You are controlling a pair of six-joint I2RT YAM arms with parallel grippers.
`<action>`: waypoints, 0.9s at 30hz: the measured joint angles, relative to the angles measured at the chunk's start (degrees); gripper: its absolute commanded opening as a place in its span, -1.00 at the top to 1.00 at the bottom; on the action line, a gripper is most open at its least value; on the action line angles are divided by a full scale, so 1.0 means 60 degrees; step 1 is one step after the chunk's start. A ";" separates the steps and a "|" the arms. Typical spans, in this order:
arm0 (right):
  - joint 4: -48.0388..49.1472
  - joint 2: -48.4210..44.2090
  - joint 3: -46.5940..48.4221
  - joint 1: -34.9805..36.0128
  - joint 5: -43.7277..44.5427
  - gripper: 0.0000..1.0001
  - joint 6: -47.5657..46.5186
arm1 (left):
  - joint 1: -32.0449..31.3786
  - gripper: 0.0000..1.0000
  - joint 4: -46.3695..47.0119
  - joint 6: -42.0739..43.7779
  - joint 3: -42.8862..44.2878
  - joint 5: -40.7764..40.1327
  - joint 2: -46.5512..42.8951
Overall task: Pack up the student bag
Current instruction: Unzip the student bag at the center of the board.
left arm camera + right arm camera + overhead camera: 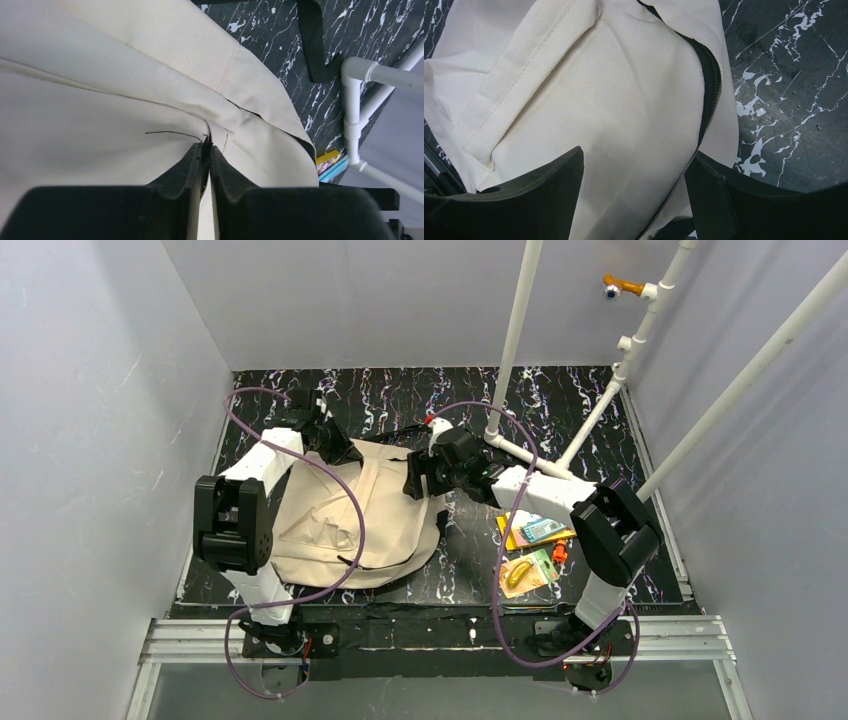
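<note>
Pinching the bag (390,510), the left gripper (206,149) is clamped — the right gripper (634,160) gapes wide over it; colourful items (532,531) lie right, pipes (520,310) beyond.

a lab robot cell — plain white walls (100,390), pvc pipe frame (515,330), aluminium rail (430,640).

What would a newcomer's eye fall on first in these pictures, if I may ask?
The big beige bag sprawls on the dark table. The left gripper pinches a fold of its fabric, while the right gripper stands open astride its edge. Colourful items lie to its right.
</note>
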 measured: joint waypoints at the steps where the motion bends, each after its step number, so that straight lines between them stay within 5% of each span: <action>1: 0.0004 0.0029 0.0004 0.0000 -0.0040 -0.46 0.0018 | 0.0000 1.00 0.0131 0.0004 -0.0058 0.0113 -0.0004; 5: 0.0073 0.0408 0.0189 -0.0036 -0.0171 -0.03 0.0142 | 0.0000 1.00 0.0404 0.0022 -0.0787 0.0339 -0.0295; 7: 0.0069 0.0565 0.0248 -0.0084 -0.0248 0.74 0.0219 | 0.0000 1.00 0.0259 0.0219 -0.1202 0.0080 -0.0900; 8: 0.0066 0.0572 0.0248 -0.0106 -0.0244 0.89 0.0233 | 0.0000 1.00 0.0291 0.0262 -0.1264 0.0004 -0.1060; 13: 0.0455 0.0568 0.0084 -0.0095 0.0149 0.97 0.0412 | -0.0007 1.00 -0.0149 0.0000 -0.2867 -0.0729 -0.3643; 27: 0.1013 0.0321 -0.0390 0.0058 0.0754 0.97 0.0732 | -0.0007 1.00 -0.0849 -0.0739 -0.5085 -0.0619 -0.6972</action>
